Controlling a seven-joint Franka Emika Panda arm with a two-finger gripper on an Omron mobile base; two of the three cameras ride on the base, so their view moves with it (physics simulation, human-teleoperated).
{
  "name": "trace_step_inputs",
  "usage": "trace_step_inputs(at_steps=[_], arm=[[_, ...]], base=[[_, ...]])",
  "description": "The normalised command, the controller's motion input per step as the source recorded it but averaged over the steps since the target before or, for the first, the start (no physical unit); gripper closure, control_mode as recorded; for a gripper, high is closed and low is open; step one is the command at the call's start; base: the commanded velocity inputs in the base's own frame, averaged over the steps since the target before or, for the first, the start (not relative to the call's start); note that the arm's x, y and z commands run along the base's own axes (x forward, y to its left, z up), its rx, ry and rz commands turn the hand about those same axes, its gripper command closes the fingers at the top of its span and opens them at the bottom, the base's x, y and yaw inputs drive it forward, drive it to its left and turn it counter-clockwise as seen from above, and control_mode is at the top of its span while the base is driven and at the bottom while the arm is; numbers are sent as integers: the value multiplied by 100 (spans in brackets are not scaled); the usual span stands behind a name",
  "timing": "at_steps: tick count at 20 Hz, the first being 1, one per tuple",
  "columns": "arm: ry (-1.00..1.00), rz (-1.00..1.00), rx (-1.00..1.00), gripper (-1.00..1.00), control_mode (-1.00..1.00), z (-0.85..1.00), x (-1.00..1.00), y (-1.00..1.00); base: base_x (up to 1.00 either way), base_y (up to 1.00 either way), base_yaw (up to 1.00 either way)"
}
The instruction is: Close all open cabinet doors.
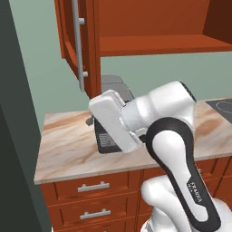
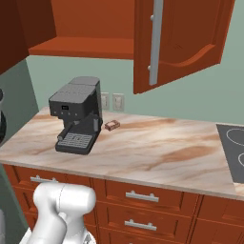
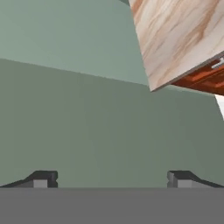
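Note:
The wall cabinet over the counter stands open, with its bare shelf (image 2: 86,47) in sight. Its left cabinet door (image 1: 68,36) swings out toward me, nearly edge-on, with its grey bar handle (image 1: 78,41) facing me. The right cabinet door (image 2: 186,43) also hangs open, showing its arched panel and handle (image 2: 155,43). My gripper (image 1: 90,119) hovers out in front of the counter, well above its top, below the left door and in front of the coffee machine. In the hand view the gripper (image 3: 110,179) is open, fingertips (image 3: 41,179) wide apart with nothing between them, facing the green wall.
A black coffee machine (image 2: 77,114) stands on the marble counter (image 2: 157,152), with a small brown item (image 2: 112,125) beside it. A stovetop (image 2: 233,147) lies at the right. Drawer fronts (image 2: 140,195) run below. A tall dark panel (image 1: 16,136) bounds the left side.

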Motion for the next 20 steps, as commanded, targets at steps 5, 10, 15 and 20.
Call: trace_step_inputs(at_steps=[5,10,15,20], arm=[[0,-27,5,-100,-100,13,-25,31],[0,-28,3,-100,-100,16,10,51],[0,-24,-3,-100,-100,17,34,40],[0,-27,0,-100,-100,27,35,35]], base=[[0,0,0],[0,0,0],[0,0,0],[0,0,0]])
